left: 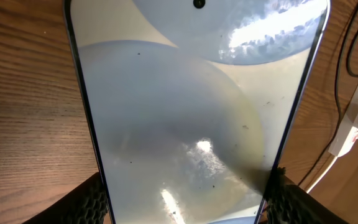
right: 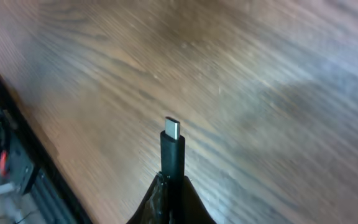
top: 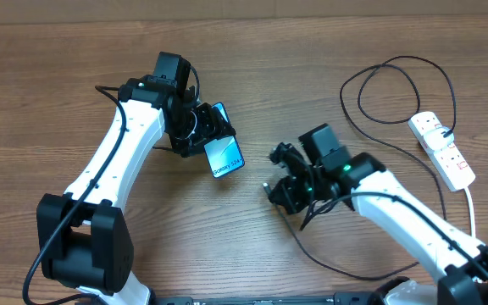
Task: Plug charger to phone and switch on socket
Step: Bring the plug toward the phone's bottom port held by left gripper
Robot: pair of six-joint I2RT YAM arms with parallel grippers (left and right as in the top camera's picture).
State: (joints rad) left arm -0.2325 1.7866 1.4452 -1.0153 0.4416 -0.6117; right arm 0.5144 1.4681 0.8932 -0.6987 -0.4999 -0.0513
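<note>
**Two-arm presentation before insertion.** We show the left end effector [top: 200, 129] clenched on the phone [top: 224, 155]. In the left wrist view its padded fingers [left: 96, 200] press the phone's two long edges. The phone is held left of centre over the worktop [top: 49, 76], screen up, with its lettered end turned roughly toward the right arm. It is held up clear of the wood. We judge that this pose offers the phone's end edge to the other arm.

The right end effector [top: 280, 188] is grasping the charger [right: 173, 146] just behind its connector, so the metal tip projects free beyond the fingertips, over bare wood. We read this grip as chosen to leave the tip unobstructed. Tip and phone are near but apart, and nothing lies between them.

From the right arm the charger's cable runs across the worktop and loops up to the socket [top: 444, 149] at the right edge, well apart from both end effectors. The socket's red switches [top: 449, 146] are visible, but we cannot tell their setting. Its white cord [top: 471, 207] runs down beside the right arm. In our judgement the slack cable under the right arm is the likeliest thing to snag.
</note>
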